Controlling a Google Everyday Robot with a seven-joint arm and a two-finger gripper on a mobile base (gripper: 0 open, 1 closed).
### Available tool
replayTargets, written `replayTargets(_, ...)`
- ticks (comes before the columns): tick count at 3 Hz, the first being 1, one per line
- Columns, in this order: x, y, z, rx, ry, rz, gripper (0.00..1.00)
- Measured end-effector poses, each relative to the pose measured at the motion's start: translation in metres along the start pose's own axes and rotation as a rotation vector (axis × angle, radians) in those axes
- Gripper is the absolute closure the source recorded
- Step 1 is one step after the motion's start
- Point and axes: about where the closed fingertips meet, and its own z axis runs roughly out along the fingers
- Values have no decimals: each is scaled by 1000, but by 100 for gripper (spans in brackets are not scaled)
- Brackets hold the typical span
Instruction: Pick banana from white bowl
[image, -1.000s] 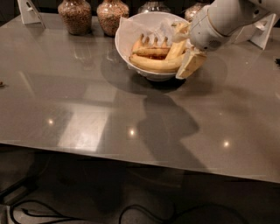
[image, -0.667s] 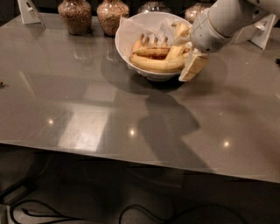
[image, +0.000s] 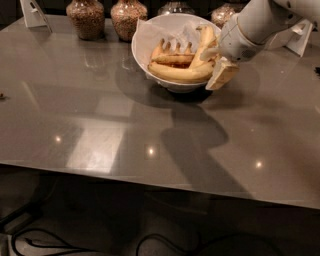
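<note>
The white bowl (image: 141, 40), lined with crinkled white paper, stands at the back middle of the grey table. The long pale yellow banana (image: 179, 74) lies across the bowl's front. Behind it are a shorter yellow banana (image: 203, 42) and a bunch of small orange-brown bananas (image: 172, 53). My gripper (image: 215, 63) comes in from the upper right, at the bowl's right rim. It is open. One finger (image: 222, 75) hangs outside the rim, the other (image: 208, 52) is inside above the banana's right end.
Several glass jars with brown contents (image: 86, 17) (image: 126, 17) (image: 223, 13) stand behind the bowl along the table's far edge. White card stands sit at the back left (image: 31, 12) and back right (image: 301, 37). Cables lie on the floor below the table's front edge.
The gripper has shifted slightly to the right at the bowl's right rim. The bananas and the bowl have not moved.
</note>
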Motion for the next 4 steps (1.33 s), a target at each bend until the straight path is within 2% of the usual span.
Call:
replayTargets(1, 4, -8, 7, 13, 8, -4, 43)
replayTargets(2, 3, -18, 14, 30, 5, -11, 53)
replayTargets(3, 1, -24, 19, 33, 3, -24, 70)
replayTargets(4, -3, -27, 14, 14, 10, -45, 94)
